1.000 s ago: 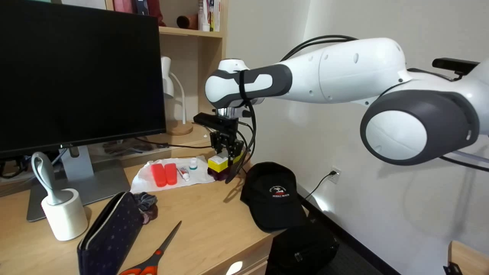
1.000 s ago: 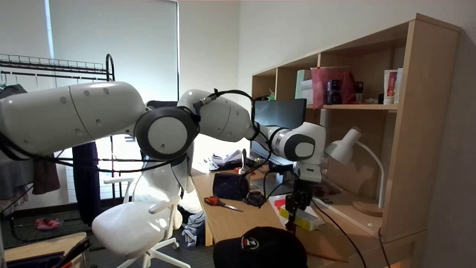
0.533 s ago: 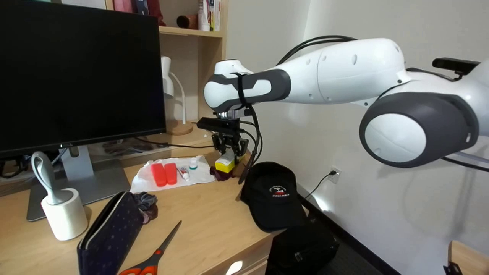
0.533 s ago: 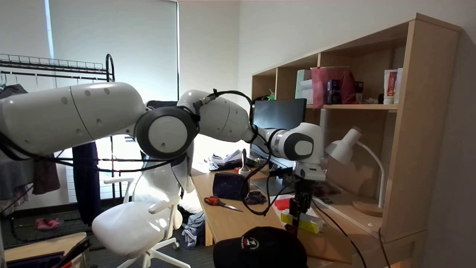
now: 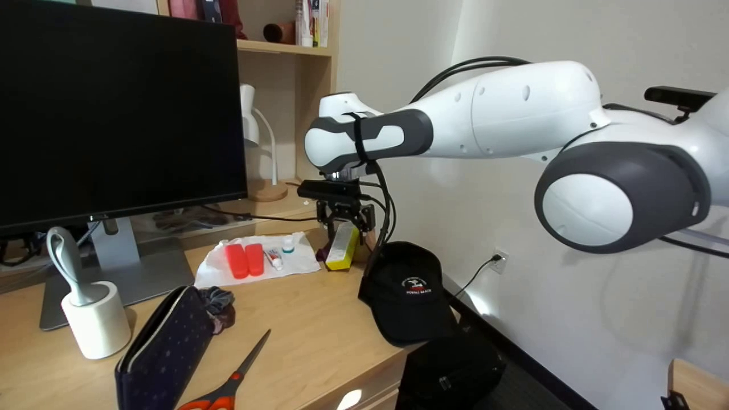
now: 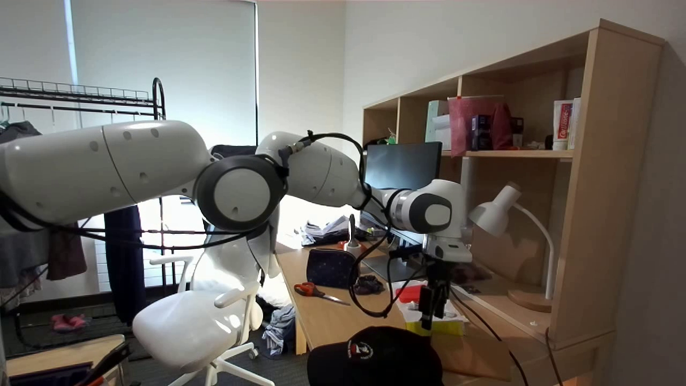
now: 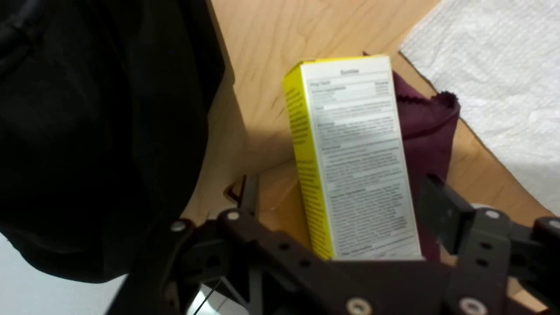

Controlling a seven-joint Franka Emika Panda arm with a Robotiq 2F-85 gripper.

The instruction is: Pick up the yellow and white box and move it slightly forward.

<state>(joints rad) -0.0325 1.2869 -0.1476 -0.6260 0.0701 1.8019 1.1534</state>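
Note:
The yellow and white box lies white printed face up in the wrist view, one long yellow side showing. My gripper stands open astride the near part of the box, and gaps show between the box and both fingers. The right pad is over a maroon cloth that sticks out from under or beside the box; which one I cannot tell. In an exterior view the box extends toward the camera from beneath the gripper. A dark finger hides part of the box in an exterior view.
A black cap sits close beside the box at the desk's edge. On the opposite side lies a white paper towel with red cases, a small tube and a bottle. Scissors, a dark pouch and the monitor are farther off.
The jaws have opened around the box. It has come down and turned, its yellow end now nearer the camera in an exterior view. The arm has shifted slightly.

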